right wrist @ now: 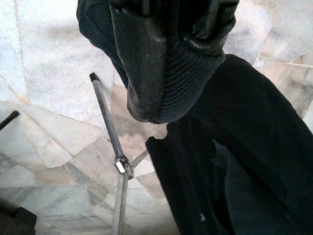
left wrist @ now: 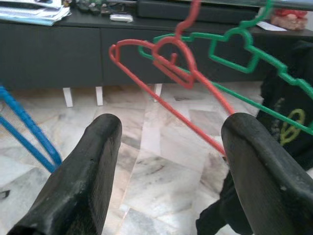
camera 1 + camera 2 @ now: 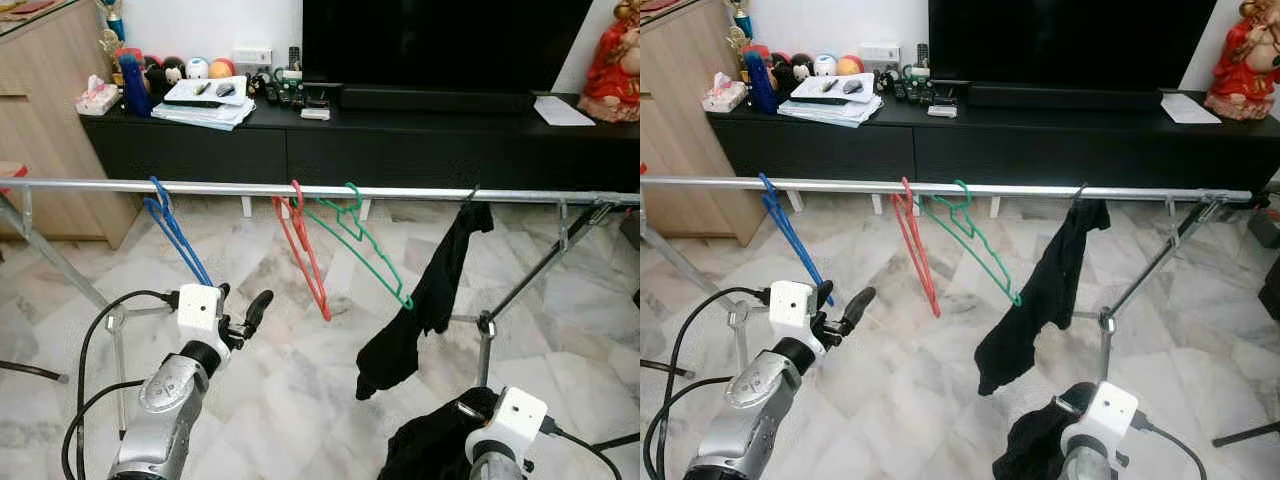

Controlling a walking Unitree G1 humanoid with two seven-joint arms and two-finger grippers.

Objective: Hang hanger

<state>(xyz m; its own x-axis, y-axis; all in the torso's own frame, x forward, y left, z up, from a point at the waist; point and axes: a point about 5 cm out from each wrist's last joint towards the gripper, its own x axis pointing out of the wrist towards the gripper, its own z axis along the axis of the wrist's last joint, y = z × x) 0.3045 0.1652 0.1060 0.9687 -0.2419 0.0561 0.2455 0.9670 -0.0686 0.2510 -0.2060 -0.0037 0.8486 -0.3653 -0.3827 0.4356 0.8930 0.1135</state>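
A silver rail [image 3: 420, 192] runs across in front of me at chest height. On it hang a blue hanger [image 3: 176, 236], a red hanger [image 3: 306, 258] and a green hanger [image 3: 366, 252]. Further right a black garment [image 3: 432, 290] droops from the rail. My left gripper [image 3: 250, 312] is raised below the rail, between the blue and red hangers. It is open and holds nothing; the red hanger [image 2: 176, 58] shows beyond its fingers [image 2: 93, 161]. My right gripper [image 1: 166, 73] is low at the right, shut on a second black garment [image 3: 430, 448] that dangles toward the floor.
A black TV console [image 3: 400, 140] with a television, remotes and papers stands behind the rail. A wooden cabinet [image 3: 45, 110] is at the far left. Slanted rack legs [image 3: 520, 280] reach the marble floor on both sides. Black cables loop beside my left arm.
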